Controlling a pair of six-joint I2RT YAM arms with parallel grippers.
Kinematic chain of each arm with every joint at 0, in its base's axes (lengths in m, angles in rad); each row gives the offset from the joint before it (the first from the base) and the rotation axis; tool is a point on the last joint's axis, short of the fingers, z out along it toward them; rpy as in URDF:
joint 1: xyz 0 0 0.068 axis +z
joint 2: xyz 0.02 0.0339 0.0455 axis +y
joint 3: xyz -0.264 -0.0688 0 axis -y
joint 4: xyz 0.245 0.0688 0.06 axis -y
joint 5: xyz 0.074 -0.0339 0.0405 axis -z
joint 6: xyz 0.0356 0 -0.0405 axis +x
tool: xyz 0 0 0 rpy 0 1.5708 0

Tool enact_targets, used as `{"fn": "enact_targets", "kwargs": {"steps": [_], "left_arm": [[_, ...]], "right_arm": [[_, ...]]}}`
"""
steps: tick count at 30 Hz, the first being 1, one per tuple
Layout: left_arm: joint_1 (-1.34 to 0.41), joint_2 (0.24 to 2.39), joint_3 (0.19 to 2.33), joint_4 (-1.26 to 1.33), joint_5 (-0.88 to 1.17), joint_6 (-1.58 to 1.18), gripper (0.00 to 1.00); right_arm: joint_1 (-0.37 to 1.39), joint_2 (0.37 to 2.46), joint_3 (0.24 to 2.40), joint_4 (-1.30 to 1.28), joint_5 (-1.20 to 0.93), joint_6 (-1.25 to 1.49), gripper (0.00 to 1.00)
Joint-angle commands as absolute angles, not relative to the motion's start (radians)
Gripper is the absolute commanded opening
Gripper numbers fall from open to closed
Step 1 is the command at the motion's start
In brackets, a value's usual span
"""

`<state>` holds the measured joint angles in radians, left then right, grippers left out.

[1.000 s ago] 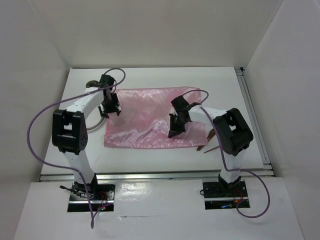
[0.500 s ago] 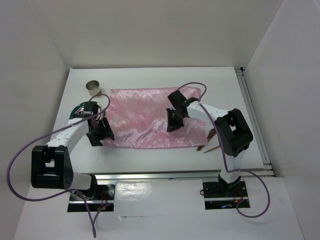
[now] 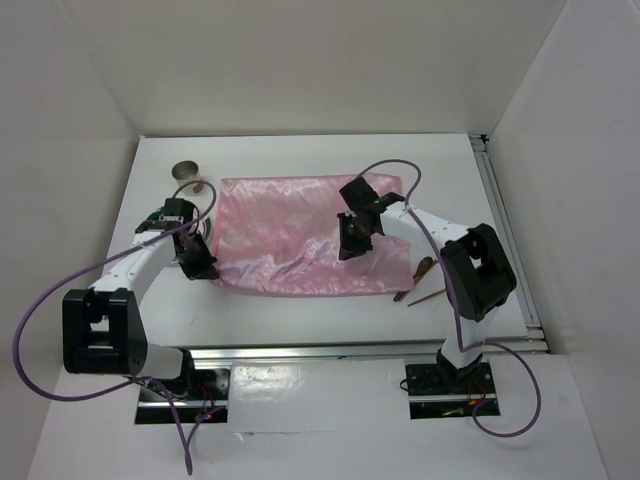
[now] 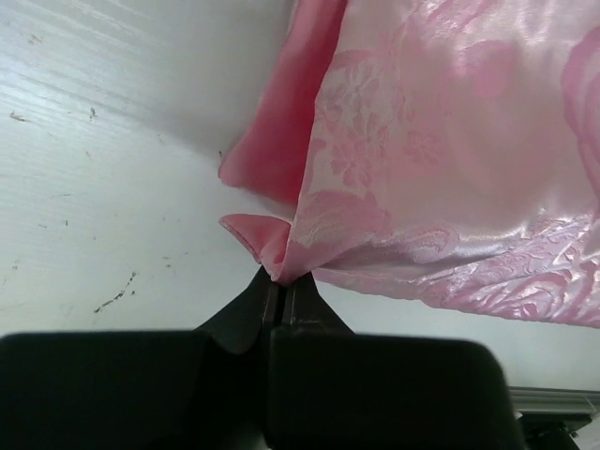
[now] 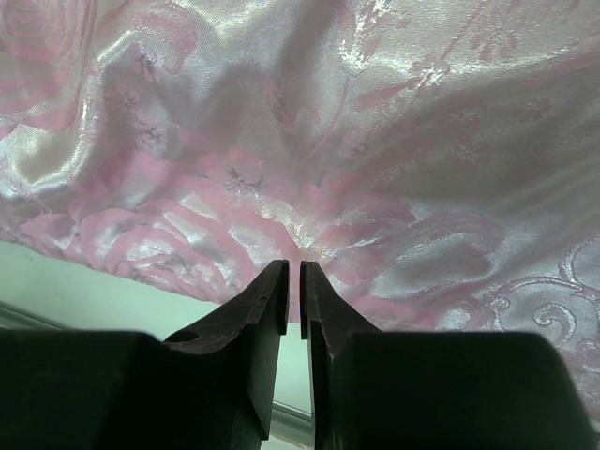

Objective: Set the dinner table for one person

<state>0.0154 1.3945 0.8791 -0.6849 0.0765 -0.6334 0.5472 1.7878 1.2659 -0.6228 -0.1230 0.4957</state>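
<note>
The dinner table (image 3: 300, 150) sat boxed in by white walls (image 3: 90, 100) at the left, back and right, with a metal rail (image 3: 505, 240) down its right edge and another along the near edge. A strip of bare white top lay open behind the pink cloth (image 3: 300, 235) and a narrower one in front of it. The left side was more crowded: a small metal cup (image 3: 186, 173) stood near the far left corner, just beyond the cloth's corner. On the right, a few wooden utensils (image 3: 420, 280) lay just off the cloth's near right corner, close beside the right arm.

The left gripper (image 3: 197, 265) was at the cloth's near left corner, its fingers pressed tight together on a folded tip of the fabric (image 4: 279, 281), which was drawn up off the top there. The right gripper (image 3: 352, 240) was over the cloth's right half. Its fingers (image 5: 272, 291) stood nearly together with a thin slit between them, tips a little above the fabric, and they weren't holding any of it.

The table itself was a broad, flat, white rectangle, faintly scuffed and speckled near the left gripper. The shiny, flower-patterned cloth lay rumpled across its middle.
</note>
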Motion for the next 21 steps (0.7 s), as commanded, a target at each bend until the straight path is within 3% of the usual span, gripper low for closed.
{"fn": "enact_targets", "kwargs": {"steps": [1,6,7,9,14,17,21], "left_arm": [[0.021,1.333,0.937,-0.791,0.077,-0.626,0.0],[0.021,1.295,0.959,-0.914,0.115,-0.638,0.0],[0.031,1.295,0.959,-0.934,0.115,-0.669,0.06],[0.04,1.275,0.945,-0.945,0.106,-0.678,0.34],[0.049,1.262,1.029,-0.922,0.083,-0.669,0.53],[0.049,1.308,1.118,-0.89,0.061,-0.643,0.52],[0.049,1.446,1.258,-0.848,0.04,-0.617,0.34]], "right_arm": [[0.529,1.723,1.256,-0.649,-0.097,0.485,0.23],[0.52,1.713,1.256,-0.658,-0.087,0.474,0.23],[0.509,1.713,1.256,-0.658,-0.087,0.474,0.23],[0.509,1.713,1.256,-0.658,-0.087,0.474,0.24],[0.509,1.713,1.267,-0.658,-0.097,0.456,0.24],[0.509,1.704,1.276,-0.678,-0.097,0.445,0.24],[0.509,1.694,1.299,-0.689,-0.084,0.436,0.24]]}}
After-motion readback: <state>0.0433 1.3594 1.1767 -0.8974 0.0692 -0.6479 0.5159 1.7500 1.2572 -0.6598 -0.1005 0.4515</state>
